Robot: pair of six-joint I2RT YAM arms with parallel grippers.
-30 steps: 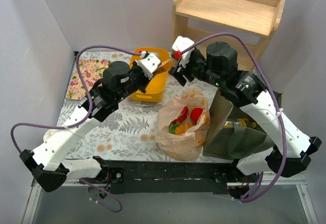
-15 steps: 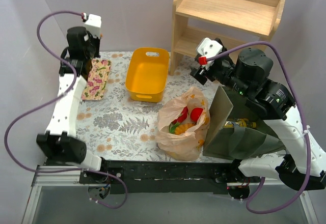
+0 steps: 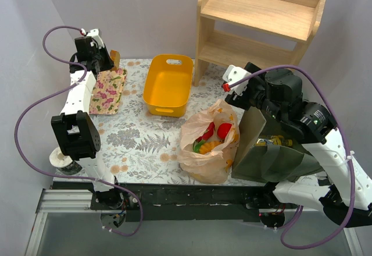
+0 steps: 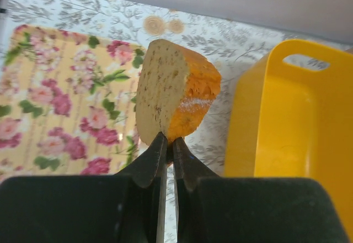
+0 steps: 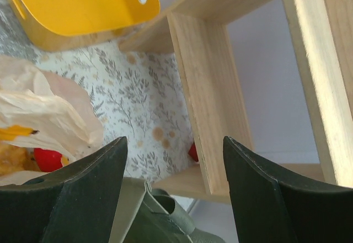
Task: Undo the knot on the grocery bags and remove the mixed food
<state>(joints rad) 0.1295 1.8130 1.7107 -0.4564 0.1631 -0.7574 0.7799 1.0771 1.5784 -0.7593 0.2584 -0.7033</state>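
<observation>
Grey-walled cell, table [image 3: 139,134] w/ fern-print cloth. L claw [image 4: 167,141] clamped tight on brown bread slice [image 4: 174,96], held upright at far-left corner, over the edge of flower-print rectangular tray [image 4: 49,105], yellow plastic bin [image 3: 168,84] just beside. R claw [image 5: 172,143] jaws wide apart, nothing btwn them, hangs btwn light wood shelf [image 3: 258,17] and thin tan plastic bag [image 3: 203,157]. Bag sits near front edge, red & green produce [image 3: 212,132] showing in it; olive fabric tote [image 3: 273,151] against its right side.
</observation>
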